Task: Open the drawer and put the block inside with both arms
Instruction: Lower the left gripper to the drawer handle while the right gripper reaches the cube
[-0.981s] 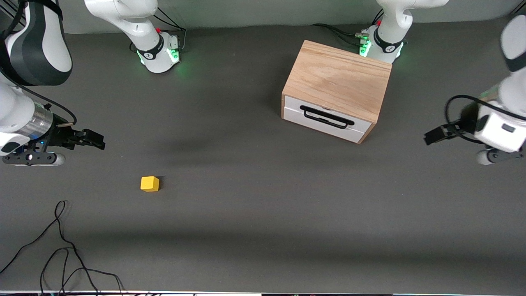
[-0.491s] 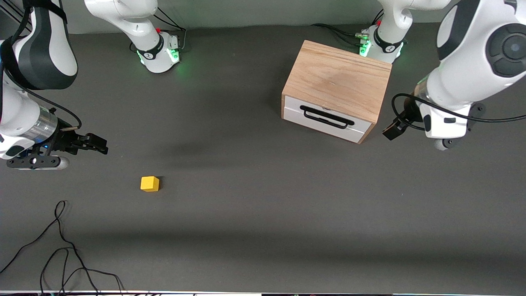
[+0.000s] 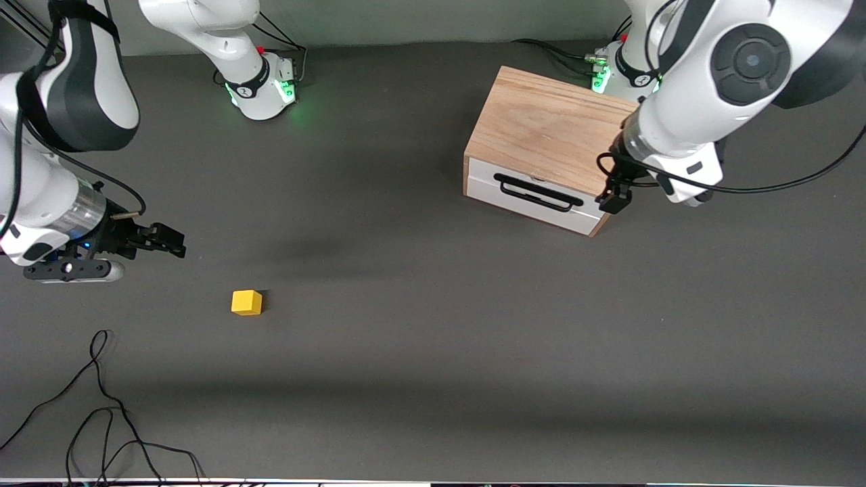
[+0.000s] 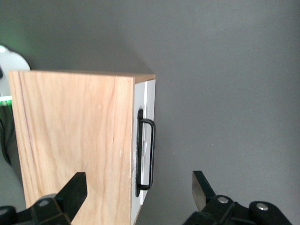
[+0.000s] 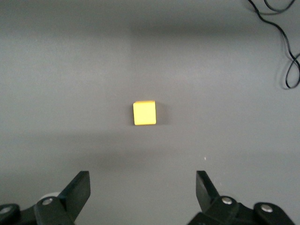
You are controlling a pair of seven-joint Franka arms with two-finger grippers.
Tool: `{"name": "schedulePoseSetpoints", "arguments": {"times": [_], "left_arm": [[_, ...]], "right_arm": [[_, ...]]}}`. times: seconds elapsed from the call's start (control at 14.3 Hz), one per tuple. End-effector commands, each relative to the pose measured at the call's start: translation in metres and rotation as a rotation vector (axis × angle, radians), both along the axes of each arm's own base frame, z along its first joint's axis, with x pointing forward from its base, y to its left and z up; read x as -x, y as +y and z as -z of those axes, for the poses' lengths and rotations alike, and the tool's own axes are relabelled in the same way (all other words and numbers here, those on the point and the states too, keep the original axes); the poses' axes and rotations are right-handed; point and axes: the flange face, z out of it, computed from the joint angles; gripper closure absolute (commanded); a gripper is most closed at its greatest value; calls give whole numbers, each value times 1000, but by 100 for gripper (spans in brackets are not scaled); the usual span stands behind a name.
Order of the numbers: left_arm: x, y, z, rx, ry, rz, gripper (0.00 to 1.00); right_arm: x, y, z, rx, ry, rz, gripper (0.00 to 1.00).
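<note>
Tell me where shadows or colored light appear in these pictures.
Front view: green light glows at both arm bases, and soft shadow bands cross the table. Right wrist view: the block is evenly lit with a faint shadow beside it.

Dark grey table [image 3: 433,352] is carrying a oak box [image 3: 555,135] at 2 o'clock, with closed drawer [image 3: 534,196]. Yellow block [image 3: 246,302] is sitting at 8 o'clock, loose black cable [image 3: 101,406] lying at 7 o'clock.

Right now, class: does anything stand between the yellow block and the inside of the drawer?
Yes. The drawer is shut, its white front flush with the wooden box. The block lies on bare table.
</note>
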Motion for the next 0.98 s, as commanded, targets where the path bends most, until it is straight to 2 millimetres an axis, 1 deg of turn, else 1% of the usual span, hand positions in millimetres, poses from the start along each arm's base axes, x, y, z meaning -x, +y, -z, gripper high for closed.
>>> {"name": "schedulePoseSetpoints", "arguments": {"times": [0.0,0.07,0.14,0.21,0.28,0.35,0.42,0.49,0.56,0.63,0.7,0.77,0.84,0.91], "left_arm": [[32,-44,11,-15,-14,-65,0],[40,-57,16,-20,-13,-58,0],[48,-67,21,-27,-9,-49,0],[53,-75,25,-29,-15,-64,0],[61,-85,31,-36,-15,-63,0],[67,-85,37,-37,-17,-64,0],[71,-82,45,-36,-23,-65,0],[79,-82,53,-35,-28,-60,0],[86,-85,62,-39,-33,-49,0],[88,-85,74,-47,-28,-45,0],[89,-84,85,-48,-36,-46,0],[89,-82,95,-50,-41,-47,0],[88,-82,106,-55,-43,-48,0],[86,-82,119,-61,-44,-48,0]], "right_arm": [[-16,0,31,-16,-22,5,0],[-21,2,47,-15,-9,2,0],[-26,2,66,-15,10,2,0],[-31,2,81,-15,2,-1,0],[-30,1,87,-14,0,-8,0],[-27,3,88,-13,5,-11,0],[-25,3,95,-13,10,-4,0],[-27,4,100,-12,-9,-5,0],[-32,4,113,-10,-23,-5,0],[-36,2,132,-11,-23,-2,0],[-42,1,156,-12,-29,-3,0],[-45,4,175,-14,-44,-4,0],[-46,5,189,-14,-47,-3,0],[-46,4,192,-14,-44,-3,0]]}}
